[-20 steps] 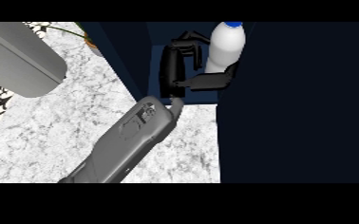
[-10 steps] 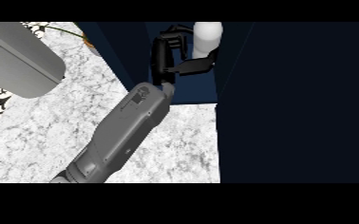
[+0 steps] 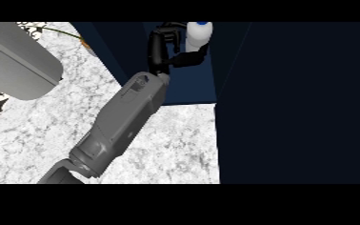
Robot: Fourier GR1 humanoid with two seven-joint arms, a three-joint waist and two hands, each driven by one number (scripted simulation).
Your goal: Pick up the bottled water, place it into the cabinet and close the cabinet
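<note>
left hand (image 3: 160,47): black, way out at the far end of the scene. It's wrapped around the bottle, so it's grasping, not let go. Fingers go up and round the left side, and the thumb (image 3: 191,58) hooks across the lower part.

bottled water (image 3: 199,38): white body with a little blue cap (image 3: 202,23) at the very top. It's standing pretty much upright, far and a bit right of centre, inside the cabinet's opening. Its base is hidden behind the thumb, so I honestly can't tell if it's sitting on anything or just hanging in the grip.

cabinet (image 3: 190,83): dark navy. The lighter blue strip in the middle is the open bit, with darker walls either side of it. The hand and bottle are both up at its far end.

dark panel (image 3: 288,100): huge and nearly black, taking up the whole right side from near to far. Might be the open door, can't say for sure.

left forearm (image 3: 123,119): grey, comes in from the near left and slants up to the far right, crossing the counter to reach the cabinet.

counter (image 3: 175,143): white speckled marble, running up to the cabinet's front edge.

grey shape (image 3: 25,66): big rounded thing at the left edge, can't tell what it is.

right hand: doesn't show anywhere.
</note>
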